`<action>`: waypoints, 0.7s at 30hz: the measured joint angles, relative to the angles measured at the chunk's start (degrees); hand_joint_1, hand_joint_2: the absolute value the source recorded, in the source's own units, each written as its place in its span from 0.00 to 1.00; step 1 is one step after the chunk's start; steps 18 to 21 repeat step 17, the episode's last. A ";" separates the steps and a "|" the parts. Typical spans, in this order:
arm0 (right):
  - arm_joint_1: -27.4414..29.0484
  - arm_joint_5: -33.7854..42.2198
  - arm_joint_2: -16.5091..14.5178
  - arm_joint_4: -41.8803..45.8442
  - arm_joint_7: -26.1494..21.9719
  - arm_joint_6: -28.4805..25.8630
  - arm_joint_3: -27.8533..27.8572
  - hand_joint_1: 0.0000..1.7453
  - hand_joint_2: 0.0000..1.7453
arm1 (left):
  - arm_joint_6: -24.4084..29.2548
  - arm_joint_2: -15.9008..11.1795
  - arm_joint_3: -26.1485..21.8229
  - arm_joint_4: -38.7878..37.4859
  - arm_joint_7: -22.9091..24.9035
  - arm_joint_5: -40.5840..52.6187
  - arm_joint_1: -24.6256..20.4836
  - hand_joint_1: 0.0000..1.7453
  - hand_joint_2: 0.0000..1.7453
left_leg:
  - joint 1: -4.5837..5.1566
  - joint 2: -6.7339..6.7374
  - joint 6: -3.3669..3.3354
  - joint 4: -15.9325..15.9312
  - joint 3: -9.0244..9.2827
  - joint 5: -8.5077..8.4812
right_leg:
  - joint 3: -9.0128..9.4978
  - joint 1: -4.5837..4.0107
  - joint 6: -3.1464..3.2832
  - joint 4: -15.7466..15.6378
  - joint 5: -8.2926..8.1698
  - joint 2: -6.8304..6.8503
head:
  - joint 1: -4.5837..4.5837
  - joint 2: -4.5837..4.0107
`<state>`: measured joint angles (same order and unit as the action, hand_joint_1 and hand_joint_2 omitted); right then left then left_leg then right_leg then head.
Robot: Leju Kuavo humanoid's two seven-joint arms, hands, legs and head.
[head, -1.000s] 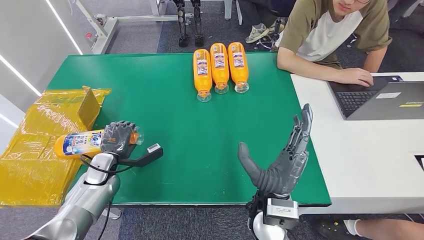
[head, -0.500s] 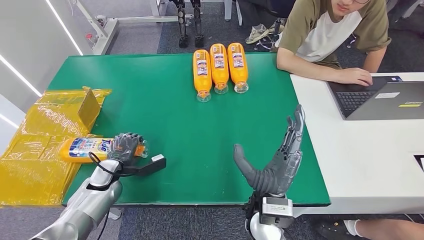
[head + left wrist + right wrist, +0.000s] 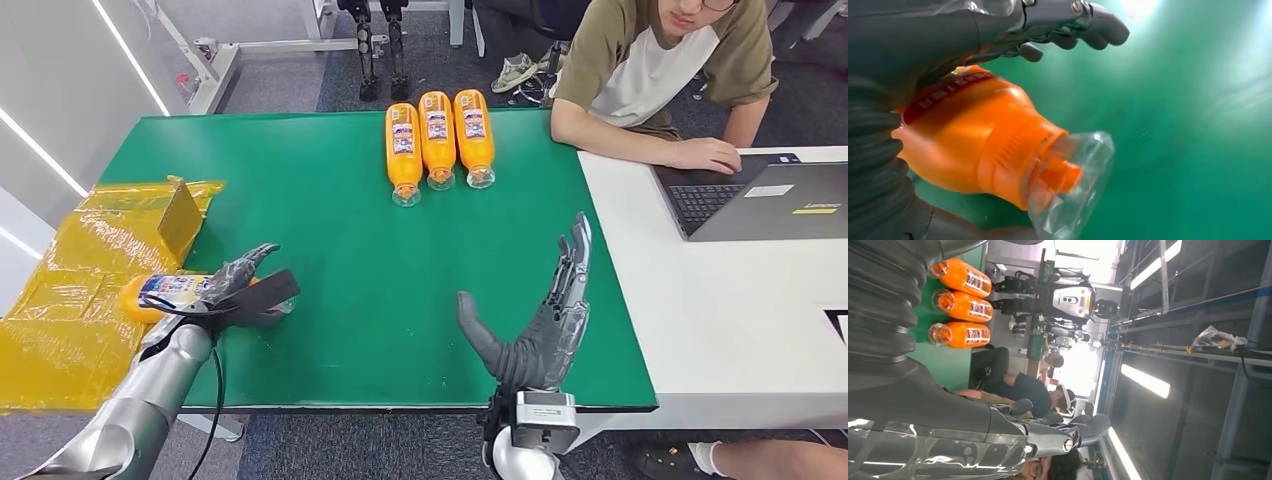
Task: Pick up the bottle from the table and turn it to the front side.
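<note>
There, at the tabletop's (image 3: 330,330) left edge, the left robot hand (image 3: 232,290) lay over the bottle (image 3: 165,293), fingers (image 3: 1098,30) stretched past its neck; whether they pressed it I could not tell. The bottle lay on its side, base toward the yellow wrapping (image 3: 75,300), clear-capped neck under the hand. Green surface ran bare from that hand across to the right robot hand (image 3: 545,325), which stood on edge near the front rim, fingers straight and spread, holding nothing. Well beyond both hands, three bottles (image 3: 437,140) lay side by side by the far edge. A person (image 3: 650,70) leaned at the white desk (image 3: 720,300) right of it, by a laptop (image 3: 770,195).
</note>
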<state>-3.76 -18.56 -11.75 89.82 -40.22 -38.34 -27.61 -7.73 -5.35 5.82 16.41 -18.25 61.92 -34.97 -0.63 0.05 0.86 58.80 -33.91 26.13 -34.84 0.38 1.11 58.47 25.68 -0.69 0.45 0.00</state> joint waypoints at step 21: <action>0.02 -0.02 0.25 -0.35 1.30 -0.01 -0.31 0.00 1.00 | 5.09 1.12 -3.12 13.57 -21.92 -27.71 0.04 0.00 1.00 | -0.02 0.00 0.24 0.02 -0.36 -0.16 | -0.48 -0.02 0.23 0.07 -0.14 -0.03 | -0.01 0.00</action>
